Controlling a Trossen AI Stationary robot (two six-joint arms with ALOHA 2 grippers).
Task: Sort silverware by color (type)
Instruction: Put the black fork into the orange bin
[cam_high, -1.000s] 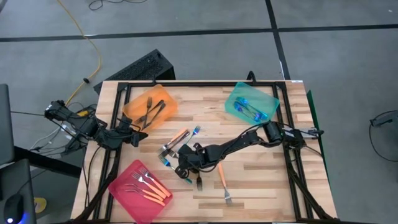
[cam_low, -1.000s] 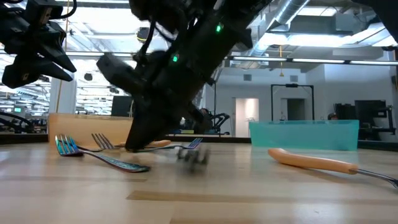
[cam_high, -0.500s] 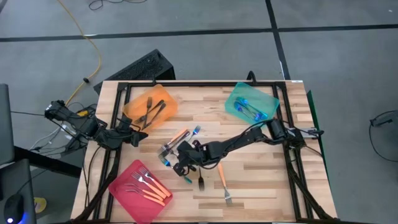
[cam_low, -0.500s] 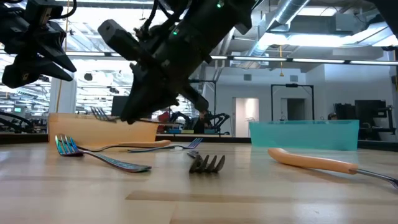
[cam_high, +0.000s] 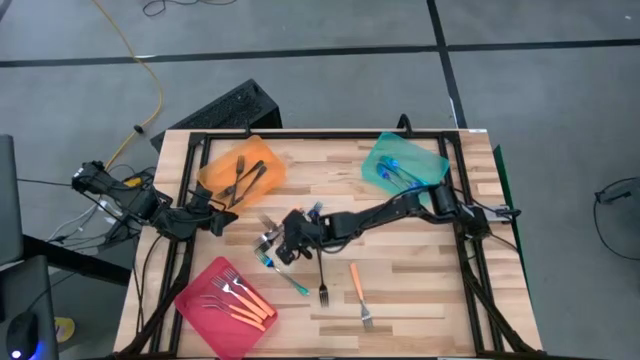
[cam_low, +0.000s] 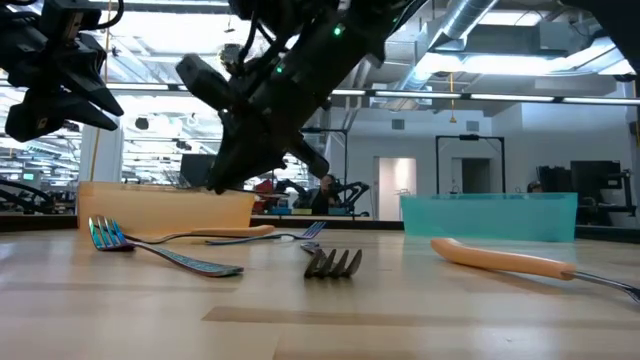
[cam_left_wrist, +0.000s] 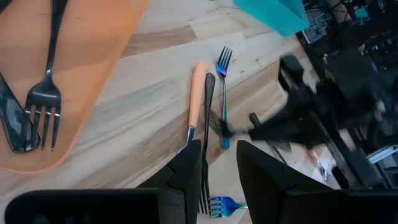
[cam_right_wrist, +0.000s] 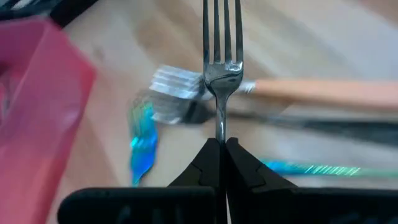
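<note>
Clearly the right claw (cam_right_wrist: 218, 144) is clenched on a fork (cam_right_wrist: 220, 62), pinching the thin neck just below the tines so they stick straight out ahead. That hold keeps the fork clear of the counter (cam_high: 420, 290), presumably so it can travel to a tray without dragging through the loose pile beneath it. In the high view this claw (cam_high: 287, 245) sits over the middle of the counter, above a cluster of forks.

Trays mark the sorting: dark forks lie in the orange tray (cam_high: 215, 172), blue ones in the teal tray (cam_high: 375, 155), orange-handled ones in the pink tray (cam_high: 200, 305). Which handle colour the held fork has I cannot tell, so its tray is uncertain.

More forks lie loose nearby, among them an orange fork (cam_high: 357, 290). The left claw (cam_left_wrist: 217, 163) waits beside the orange tray, fingers parted and holding nothing.
</note>
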